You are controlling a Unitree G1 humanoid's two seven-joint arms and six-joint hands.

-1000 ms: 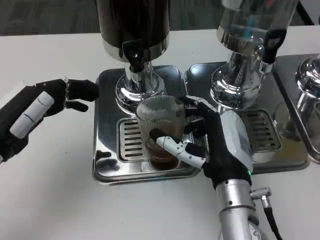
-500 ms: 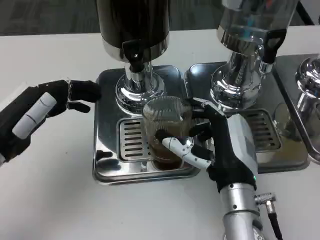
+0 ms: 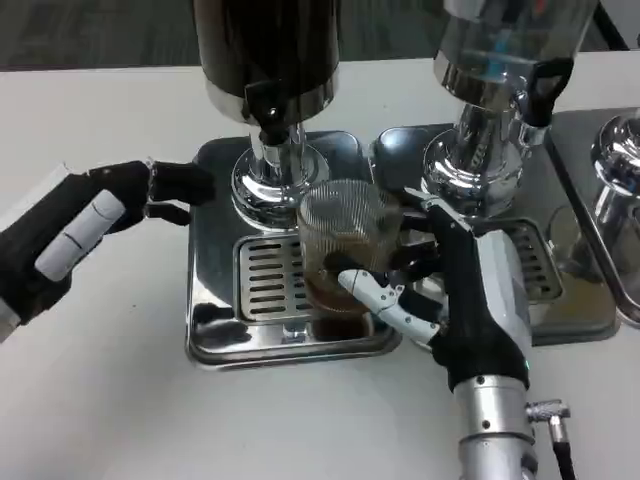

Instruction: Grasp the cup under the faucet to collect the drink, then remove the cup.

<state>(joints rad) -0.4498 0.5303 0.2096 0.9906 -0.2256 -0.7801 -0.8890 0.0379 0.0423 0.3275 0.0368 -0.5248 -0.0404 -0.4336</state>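
Now removal step, by my read: right hand (image 3: 455, 300) grips ribbed glass cup (image 3: 345, 255), thumb across front, fingers behind. Cup holds dark drink at bottom, sits over grille of drip tray (image 3: 215, 340), just right of black faucet (image 3: 268, 112), no longer squarely under it. Left hand (image 3: 95, 215) hangs at tray's left edge, fingers apart, holding nothing. Next: carry cup level toward robot, clear tray lip, avoid neighbouring dispenser (image 3: 490, 120).

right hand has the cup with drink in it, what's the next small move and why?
Probably lift the cup slightly and draw it toward the robot, off the drip tray. The right hand already grips it, dark liquid sits in the bottom, and it stands right of the black faucet, not under it. The left hand holds nothing.
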